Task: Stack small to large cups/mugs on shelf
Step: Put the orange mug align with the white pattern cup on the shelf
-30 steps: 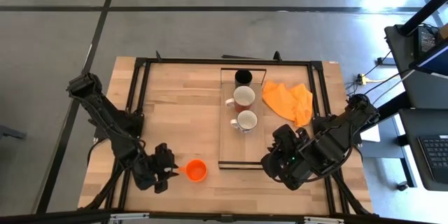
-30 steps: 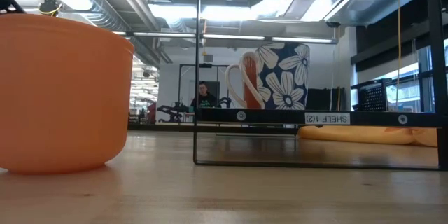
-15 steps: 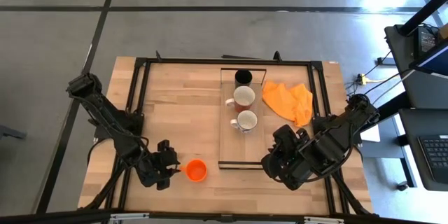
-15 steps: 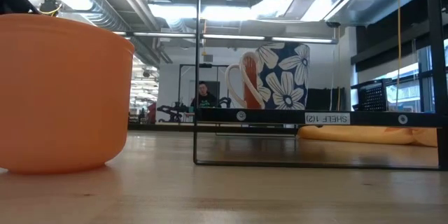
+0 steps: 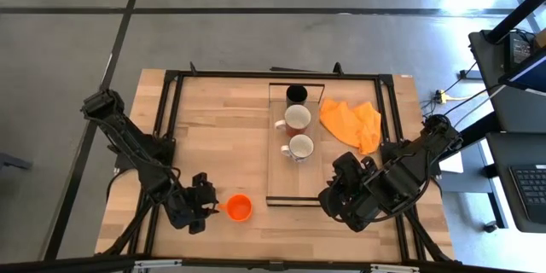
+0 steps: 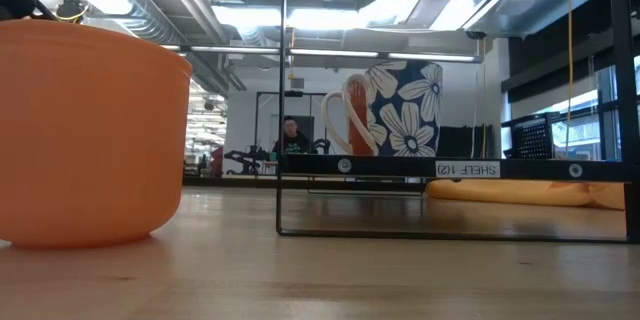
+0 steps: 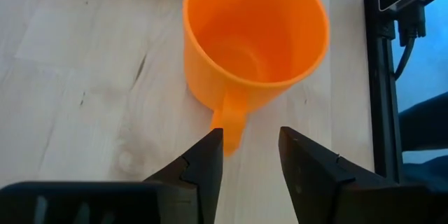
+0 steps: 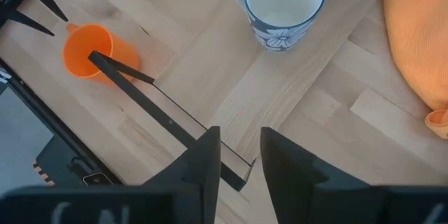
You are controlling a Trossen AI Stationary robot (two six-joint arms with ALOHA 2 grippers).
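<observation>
The orange cup [image 7: 255,38] stands upright on the tabletop near its near edge [image 5: 239,208], with its small handle [image 7: 229,122] pointing at my left gripper [image 7: 252,140]. That gripper is open and low at the cup's left [image 5: 207,206], one finger on either side of the handle's end. On the shelf [image 5: 281,171] a black tumbler [image 5: 297,94], a reddish-brown mug and a white mug [image 5: 296,119] [image 5: 299,148] stand in a row. My right gripper [image 8: 240,140] is open and hovers by the shelf's near right corner [image 5: 334,198]. The low view shows the cup [image 6: 90,130] and a flowered mug [image 6: 395,108].
An orange cloth [image 5: 351,124] lies crumpled on the table to the right of the shelf. The near half of the shelf board [image 8: 280,84] is bare wood. A black frame rail [image 7: 381,98] runs along the table edge beside the cup. A person shows far off in the room [image 6: 291,135].
My left gripper has stayed by the orange cup. The cup, the mugs and the right arm have kept still.
</observation>
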